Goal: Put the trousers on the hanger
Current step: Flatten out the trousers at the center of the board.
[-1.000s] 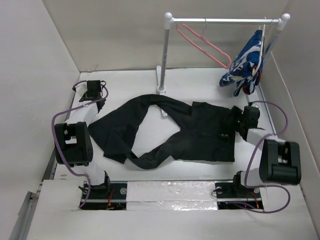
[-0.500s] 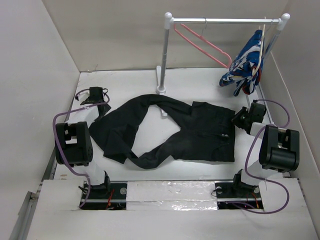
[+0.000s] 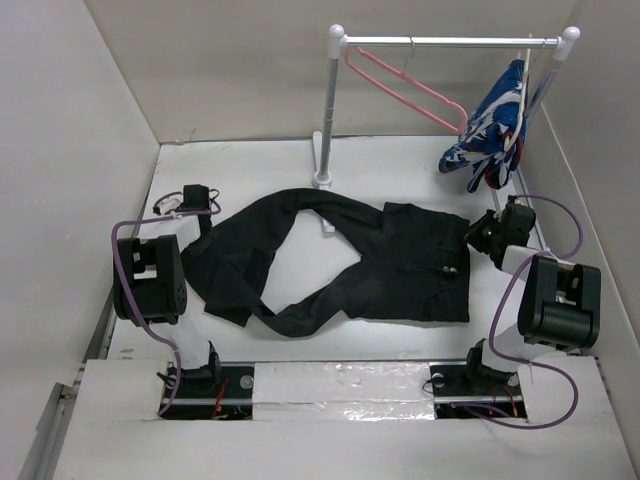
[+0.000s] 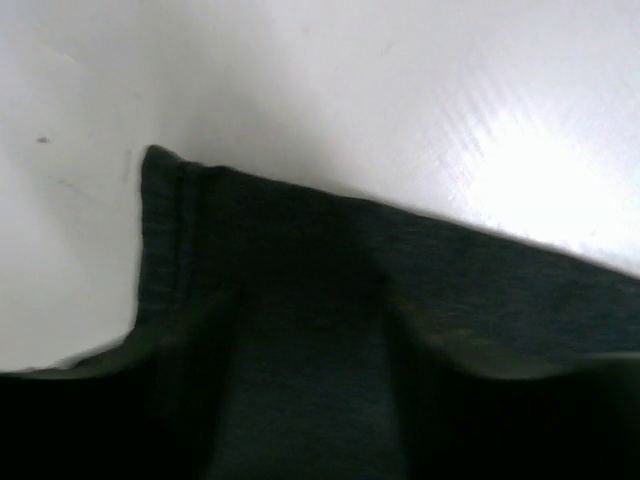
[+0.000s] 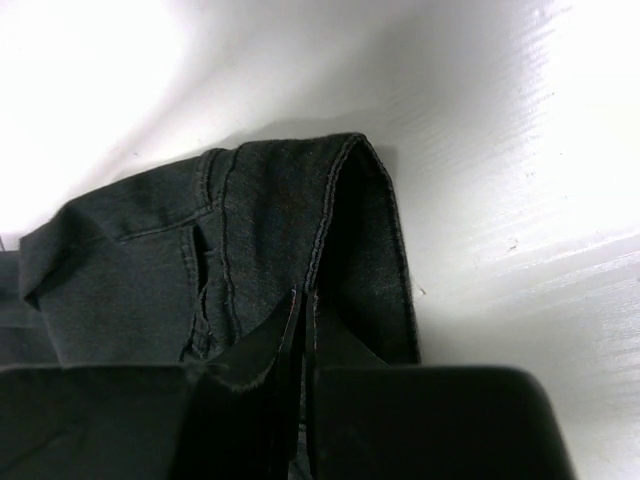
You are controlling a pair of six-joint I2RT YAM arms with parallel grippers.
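Note:
The black trousers lie flat on the white table, waist to the right and both legs curving off to the left. My right gripper sits at the waist's far right corner. In the right wrist view its fingertips are pressed together on the waistband edge. My left gripper is at the far left leg end. In the left wrist view a band of leg cloth runs between its dark, blurred fingers, the cuff corner just ahead. The pink hanger hangs on the rail.
A white rail on two posts stands at the back, its left post just behind the trousers. A blue, white and red patterned garment hangs at the rail's right end, close above my right gripper. Walls enclose the table on three sides.
My left gripper has slid from the back left onto the leg end. My right gripper has drawn back to the waist corner and shut on it.

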